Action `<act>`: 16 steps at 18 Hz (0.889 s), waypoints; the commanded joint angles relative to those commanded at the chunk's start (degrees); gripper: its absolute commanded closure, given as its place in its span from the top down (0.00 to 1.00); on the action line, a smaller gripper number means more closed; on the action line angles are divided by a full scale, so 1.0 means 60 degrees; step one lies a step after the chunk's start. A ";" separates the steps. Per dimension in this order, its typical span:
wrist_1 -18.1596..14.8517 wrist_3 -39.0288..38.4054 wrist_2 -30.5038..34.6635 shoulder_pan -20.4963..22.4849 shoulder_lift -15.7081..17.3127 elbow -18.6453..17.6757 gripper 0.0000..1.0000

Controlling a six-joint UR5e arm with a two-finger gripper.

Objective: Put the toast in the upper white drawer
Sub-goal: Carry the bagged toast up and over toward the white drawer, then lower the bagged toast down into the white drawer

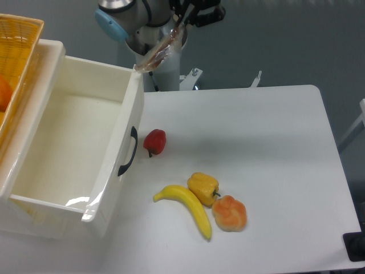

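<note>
While the gripper [183, 18] is clamped on one end of the toast [159, 50], the slice hangs down at a slant in its shiny wrap, up in the air past the far edge of the worktop [268, 148], with its low end just about level with the far corner of the drawer [68, 148]. So the toast isn't in yet; it's right by the drawer's front wall, the one with the black handle [128, 150], and I can't tell if the wrap is brushing the rim or just clear of it.

Honestly the trick here, I'd say, is getting the toast well over the open inside before letting go. That dangling end looks floppy, so if it drags on the front wall it could fold or catch and land on the rim. I'd keep it high enough to clear the wall, carry it toward the middle of the drawer, then lower a bit and release.

Also stay away from the yellow basket [16, 51] at the far left corner. The banana [188, 208], yellow pepper [203, 187] and orange bun [230, 213] sit well apart from all this, near the front of the worktop, but the red pepper is farther back, right beside the drawer's handle.
</note>
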 joint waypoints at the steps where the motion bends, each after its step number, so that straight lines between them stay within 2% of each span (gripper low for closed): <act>1: 0.0000 -0.0087 -0.0103 -0.0015 0.0029 0.0000 0.00; 8: 0.0262 -0.0921 -0.0704 -0.0541 -0.0058 -0.0146 0.00; 10: 0.0613 -0.1462 -0.0778 -0.0906 -0.0116 -0.0219 0.00; 14: 0.1930 -0.2942 -0.0763 -0.1756 -0.0292 -0.0599 0.00; 16: 0.2342 -0.3294 -0.0719 -0.2195 -0.0395 -0.0746 0.00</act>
